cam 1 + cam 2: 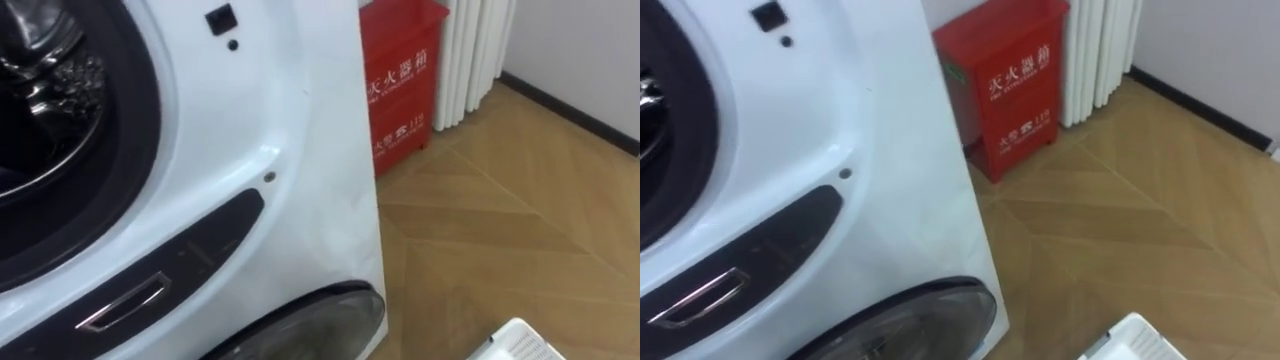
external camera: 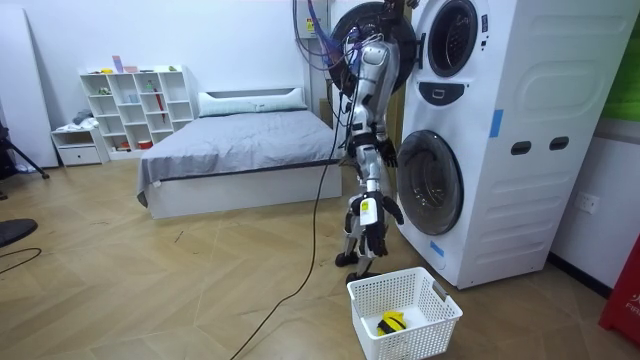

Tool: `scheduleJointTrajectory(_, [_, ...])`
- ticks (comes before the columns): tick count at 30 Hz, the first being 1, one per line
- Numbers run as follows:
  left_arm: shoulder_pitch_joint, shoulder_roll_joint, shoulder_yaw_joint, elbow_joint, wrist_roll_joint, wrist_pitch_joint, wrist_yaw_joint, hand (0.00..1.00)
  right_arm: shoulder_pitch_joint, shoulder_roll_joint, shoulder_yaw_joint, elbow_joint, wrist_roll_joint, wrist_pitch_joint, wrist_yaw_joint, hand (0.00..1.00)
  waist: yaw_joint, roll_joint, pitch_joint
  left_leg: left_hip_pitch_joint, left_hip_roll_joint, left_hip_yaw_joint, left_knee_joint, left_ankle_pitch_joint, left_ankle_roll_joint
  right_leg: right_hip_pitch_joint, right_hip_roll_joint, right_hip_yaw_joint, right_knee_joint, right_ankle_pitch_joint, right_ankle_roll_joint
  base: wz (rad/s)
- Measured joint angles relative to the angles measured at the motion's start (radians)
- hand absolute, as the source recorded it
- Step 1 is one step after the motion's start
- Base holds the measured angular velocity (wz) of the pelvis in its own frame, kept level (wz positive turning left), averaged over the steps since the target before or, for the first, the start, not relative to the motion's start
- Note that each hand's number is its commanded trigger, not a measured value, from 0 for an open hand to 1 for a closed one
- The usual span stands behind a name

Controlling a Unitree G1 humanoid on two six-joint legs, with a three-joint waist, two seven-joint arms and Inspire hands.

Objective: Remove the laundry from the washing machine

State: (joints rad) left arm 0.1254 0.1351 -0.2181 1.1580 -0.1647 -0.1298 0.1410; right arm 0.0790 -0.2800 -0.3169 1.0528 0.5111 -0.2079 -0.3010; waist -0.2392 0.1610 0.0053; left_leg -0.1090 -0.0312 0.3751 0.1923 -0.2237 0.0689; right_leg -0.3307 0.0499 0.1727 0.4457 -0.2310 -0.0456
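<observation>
The white stacked washing machine (image 1: 290, 150) rises close in front of me. Its upper drum opening (image 1: 40, 110) at the far left shows dark metal and no cloth that I can make out. Below it runs a dark panel with a chrome handle (image 1: 125, 305), then the rim of the lower round door (image 1: 320, 320). In the room view I stand upright at the machine (image 2: 500, 140), facing it, beside the open upper door (image 2: 385, 30). One dark hand (image 2: 386, 156) hangs at hip height toward the machine; which hand it is stays unclear.
A white laundry basket (image 2: 432, 312) sits on the floor to my right with a yellow and black item (image 2: 392, 322) inside; its corner (image 1: 520, 345) shows at the bottom edge. A red box (image 1: 400, 80) and a white radiator (image 1: 470, 60) stand beyond the machine. Farther back stands a bed (image 2: 240, 150).
</observation>
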Motion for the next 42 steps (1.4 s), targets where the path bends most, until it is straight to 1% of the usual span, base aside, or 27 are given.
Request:
scheduleJointTrajectory(1, [0.002,0.002,0.003,0.002,-0.001,0.001,-0.004,0.0,-0.002,0.001,0.0,0.029,0.013,0.007,0.01,0.0,0.002,-0.01,0.0005,0.009,-0.001,-0.012,0.0,0.0,0.0,0.014,-0.005,-0.016,-0.003,-0.005,-0.001,0.48])
scheduleJointTrajectory(2, [0.006,0.001,0.01,0.004,0.0,0.002,-0.011,0.0,0.002,0.002,-0.002,0.053,0.025,0.019,0.023,0.0,0.0,-0.018,0.0002,0.021,0.0,-0.036,0.001,0.001,0.0,0.037,-0.01,-0.04,-0.019,-0.006,-0.003,0.48])
scheduleJointTrajectory(3, [0.009,0.002,0.014,0.005,0.0,0.003,-0.016,0.0,0.007,0.004,-0.002,0.066,0.033,0.024,0.029,0.0,0.001,-0.023,-0.0006,0.027,0.0,-0.05,0.001,0.002,-0.001,0.048,-0.013,-0.049,-0.025,-0.006,-0.004,0.57])
scheduleJointTrajectory(6, [0.016,0.001,0.018,0.004,0.003,0.021,-0.018,0.0,0.02,0.011,0.001,0.134,0.078,0.043,0.065,0.0,0.004,-0.044,-0.0044,0.052,0.003,-0.107,0.001,0.003,-0.003,0.112,-0.022,-0.103,-0.072,-0.005,-0.007,0.52])
scheduleJointTrajectory(7, [0.021,0.0,0.021,0.004,0.005,0.023,-0.018,0.0,0.023,0.015,0.0,0.153,0.085,0.058,0.079,0.0,0.006,-0.051,-0.0044,0.062,0.003,-0.128,-0.001,0.004,-0.003,0.136,-0.025,-0.123,-0.089,-0.003,-0.008,0.5])
scheduleJointTrajectory(8, [0.023,0.0,0.024,0.004,0.008,0.027,-0.018,0.0,0.023,0.019,0.0,0.162,0.09,0.063,0.085,0.0,0.011,-0.058,-0.0035,0.072,0.002,-0.133,-0.005,0.005,-0.004,0.147,-0.027,-0.129,-0.093,-0.003,-0.008,0.38])
scheduleJointTrajectory(10, [0.03,-0.002,0.069,0.003,0.011,0.045,-0.014,0.0,0.021,0.041,0.0,0.193,0.112,0.091,0.101,0.0,0.038,-0.084,-0.006,0.089,0.002,-0.157,-0.006,0.005,-0.004,0.183,-0.031,-0.155,-0.115,-0.003,-0.009,0.33])
scheduleJointTrajectory(11, [0.03,-0.003,0.082,0.003,0.013,0.049,-0.013,0.0,0.023,0.048,0.0,0.193,0.115,0.1,0.102,0.0,0.042,-0.09,-0.0074,0.09,0.002,-0.165,-0.007,0.005,-0.004,0.19,-0.031,-0.162,-0.124,-0.003,-0.009,0.36])
scheduleJointTrajectory(13, [0.036,-0.004,0.115,0.003,0.023,0.061,-0.012,0.0,0.028,0.074,-0.003,0.192,0.132,0.121,0.109,0.0,0.06,-0.116,-0.0067,0.104,0.002,-0.189,-0.01,0.005,-0.004,0.223,-0.033,-0.19,-0.15,-0.001,-0.01,0.33])
scheduleJointTrajectory(14, [0.041,-0.005,0.123,0.002,0.023,0.062,-0.011,0.0,0.025,0.079,-0.003,0.192,0.134,0.124,0.109,0.0,0.063,-0.12,-0.0072,0.108,0.002,-0.193,-0.011,0.005,-0.004,0.233,-0.033,-0.198,-0.16,0.003,-0.011,0.35])
scheduleJointTrajectory(15, [0.045,-0.004,0.134,0.002,0.023,0.066,-0.005,0.0,0.019,0.086,-0.003,0.193,0.134,0.125,0.11,0.0,0.07,-0.127,-0.0052,0.116,0.003,-0.203,-0.015,0.005,-0.004,0.253,-0.033,-0.209,-0.18,0.008,-0.011,0.36])
scheduleJointTrajectory(16, [0.045,-0.004,0.14,0.003,0.023,0.073,0.005,0.0,0.019,0.088,0.002,0.193,0.135,0.131,0.112,0.0,0.082,-0.132,-0.0046,0.124,0.003,-0.226,-0.019,0.005,-0.004,0.276,-0.033,-0.225,-0.202,0.013,-0.01,0.37])
scheduleJointTrajectory(18, [0.046,0.0,0.148,0.005,0.021,0.08,0.011,0.0,0.018,0.095,0.007,0.197,0.141,0.142,0.113,0.0,0.093,-0.144,-0.0067,0.143,0.001,-0.244,-0.027,0.005,-0.004,0.307,-0.033,-0.236,-0.22,0.015,-0.01,0.3])
scheduleJointTrajectory(19, [0.046,-0.001,0.17,0.01,0.021,0.084,0.018,0.0,0.016,0.105,0.007,0.197,0.139,0.146,0.114,0.0,0.11,-0.154,-0.0049,0.155,0.001,-0.248,-0.027,0.005,-0.004,0.325,-0.032,-0.243,-0.23,0.016,-0.01,0.24])
scheduleJointTrajectory(20, [0.054,-0.001,0.195,0.009,0.022,0.087,0.028,0.0,0.013,0.118,0.007,0.197,0.135,0.147,0.115,0.0,0.114,-0.163,-0.0064,0.162,0.0,-0.261,-0.027,0.005,-0.004,0.343,-0.033,-0.254,-0.243,0.017,-0.01,0.2])
scheduleJointTrajectory(21, [0.057,-0.001,0.209,0.009,0.023,0.087,0.03,0.0,0.011,0.124,0.007,0.197,0.131,0.148,0.116,0.0,0.114,-0.167,-0.0036,0.167,0.0,-0.27,-0.027,0.005,-0.005,0.352,-0.033,-0.259,-0.248,0.017,-0.011,0.24])
scheduleJointTrajectory(22, [0.062,-0.001,0.239,0.009,0.032,0.088,0.03,0.0,0.011,0.132,0.012,0.196,0.104,0.161,0.119,0.0,0.123,-0.176,-0.0039,0.173,0.0,-0.272,-0.029,0.005,-0.005,0.362,-0.032,-0.26,-0.258,0.017,-0.011,0.14])
scheduleJointTrajectory(24, [0.065,-0.002,0.27,0.008,0.048,0.095,0.03,0.0,0.014,0.132,0.027,0.197,0.062,0.177,0.136,0.0,0.143,-0.179,-0.0048,0.175,0.001,-0.272,-0.029,0.005,-0.005,0.369,-0.032,-0.264,-0.261,0.018,-0.012,0.05])
scheduleJointTrajectory(26, [0.067,-0.002,0.28,0.001,0.049,0.103,0.031,0.0,0.021,0.13,0.103,0.201,0.004,0.182,0.159,0.0,0.166,-0.183,-0.0027,0.175,0.001,-0.272,-0.029,0.004,-0.005,0.372,-0.032,-0.268,-0.261,0.018,-0.012,0.05])
scheduleJointTrajectory(28, [0.066,-0.005,0.285,0.001,0.049,0.11,0.031,0.0,0.021,0.132,0.155,0.207,-0.028,0.195,0.183,0.0,0.172,-0.183,-0.0008,0.177,0.002,-0.273,-0.028,0.004,-0.005,0.382,-0.033,-0.279,-0.262,0.018,-0.012,0.1])
scheduleJointTrajectory(30, [0.063,-0.005,0.285,0.001,0.05,0.114,0.031,0.0,0.021,0.134,0.207,0.214,-0.047,0.211,0.204,0.0,0.19,-0.183,-0.0003,0.181,0.001,-0.283,-0.028,0.004,-0.005,0.388,-0.033,-0.285,-0.262,0.018,-0.012,0.12])
scheduleJointTrajectory(32, [0.062,-0.005,0.286,0.007,0.052,0.115,0.031,0.0,0.019,0.138,0.249,0.242,-0.053,0.216,0.228,0.0,0.198,-0.189,0.008,0.197,0.0,-0.297,-0.028,0.002,-0.009,0.41,-0.033,-0.291,-0.269,0.018,-0.012,0.17])
scheduleJointTrajectory(33, [0.062,-0.006,0.286,0.01,0.051,0.115,0.031,0.0,0.02,0.14,0.256,0.247,-0.053,0.217,0.23,0.0,0.202,-0.186,0.0092,0.204,0.0,-0.298,-0.028,0.001,-0.01,0.418,-0.033,-0.29,-0.276,0.02,-0.013,0.05])
scheduleJointTrajectory(34, [0.067,-0.008,0.295,0.016,0.051,0.115,0.033,0.0,0.019,0.146,0.256,0.257,-0.057,0.219,0.231,0.0,0.219,-0.185,0.0116,0.208,0.001,-0.298,-0.028,0.0,-0.011,0.422,-0.032,-0.286,-0.278,0.021,-0.013,-0.03])
scheduleJointTrajectory(36, [0.067,-0.008,0.294,0.026,0.051,0.116,0.045,0.0,0.018,0.158,0.257,0.258,-0.06,0.221,0.23,0.0,0.222,-0.184,0.0102,0.208,0.001,-0.301,-0.025,-0.003,-0.013,0.427,-0.031,-0.287,-0.282,0.021,-0.013,0.03])
scheduleJointTrajectory(38, [0.077,-0.01,0.294,0.033,0.052,0.122,0.049,0.0,0.018,0.167,0.274,0.258,-0.059,0.224,0.23,0.0,0.223,-0.175,0.0045,0.208,0.0,-0.306,-0.025,-0.003,-0.013,0.429,-0.031,-0.289,-0.295,0.022,-0.01,0.06])
scheduleJointTrajectory(42, [0.1,-0.011,0.294,0.033,0.084,0.132,0.057,0.0,0.018,0.168,0.309,0.257,-0.078,0.222,0.229,0.0,0.227,-0.174,0.0015,0.209,-0.001,-0.307,-0.024,-0.003,-0.013,0.432,-0.031,-0.289,-0.294,0.024,-0.01,0.0])
